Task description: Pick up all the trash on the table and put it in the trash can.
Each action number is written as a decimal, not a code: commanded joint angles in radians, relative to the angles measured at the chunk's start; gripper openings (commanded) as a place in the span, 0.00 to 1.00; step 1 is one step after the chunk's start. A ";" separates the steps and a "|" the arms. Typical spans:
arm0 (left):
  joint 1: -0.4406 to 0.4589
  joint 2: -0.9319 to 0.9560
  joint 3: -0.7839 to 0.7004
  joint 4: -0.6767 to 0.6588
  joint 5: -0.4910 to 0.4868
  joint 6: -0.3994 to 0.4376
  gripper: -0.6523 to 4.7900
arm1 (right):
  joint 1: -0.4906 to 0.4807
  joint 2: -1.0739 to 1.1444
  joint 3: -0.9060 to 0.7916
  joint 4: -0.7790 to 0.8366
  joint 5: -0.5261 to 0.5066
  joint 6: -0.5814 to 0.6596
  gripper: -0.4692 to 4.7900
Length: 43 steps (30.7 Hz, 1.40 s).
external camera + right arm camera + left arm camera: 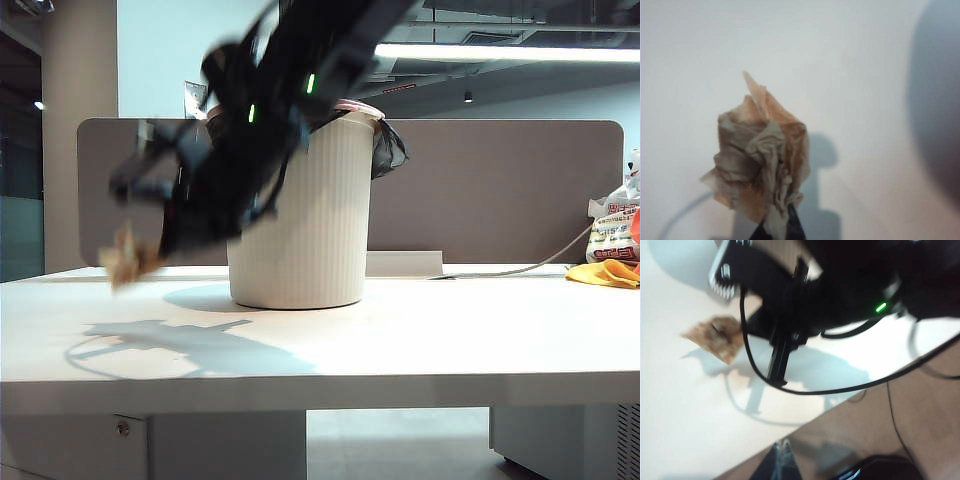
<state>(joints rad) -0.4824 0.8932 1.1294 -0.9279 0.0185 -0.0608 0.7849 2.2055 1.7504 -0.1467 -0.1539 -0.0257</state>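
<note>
A crumpled tan-brown wad of trash [760, 160] is pinched between the shut tips of my right gripper [782, 220], just above the white table [865, 75]. In the exterior view this arm is blurred and reaches across to the left. Its gripper [140, 255] holds the wad [122, 260] left of the white ribbed trash can [300, 210], low over the table [400, 340]. The left wrist view shows the same wad [715, 337] under the black right arm [840, 285]. My left gripper [782, 446] is shut and empty, above the table's near edge.
A grey divider panel [500, 180] runs behind the trash can. A yellow cloth [605, 272] and a printed white bag [612, 225] lie at the far right, with a grey cable [520, 268] leading toward them. The arm's shadow [170, 345] falls on the front left.
</note>
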 commanded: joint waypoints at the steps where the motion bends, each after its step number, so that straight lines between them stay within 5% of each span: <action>1: -0.001 -0.021 0.002 0.089 0.005 0.000 0.11 | -0.015 -0.116 0.008 0.016 0.004 -0.058 0.09; 16: 0.000 0.034 0.017 0.579 0.010 -0.077 0.11 | -0.224 -0.473 0.074 -0.039 0.026 -0.083 0.09; 29: 0.000 0.360 0.380 0.522 0.027 -0.047 0.11 | -0.317 -0.252 0.358 -0.117 0.021 -0.101 0.09; 43: 0.000 0.385 0.402 0.425 0.020 -0.014 0.11 | -0.317 -0.162 0.359 -0.153 0.021 -0.102 0.09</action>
<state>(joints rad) -0.4812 1.2812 1.5261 -0.5056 0.0402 -0.0814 0.4660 2.0544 2.1017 -0.3305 -0.1314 -0.1249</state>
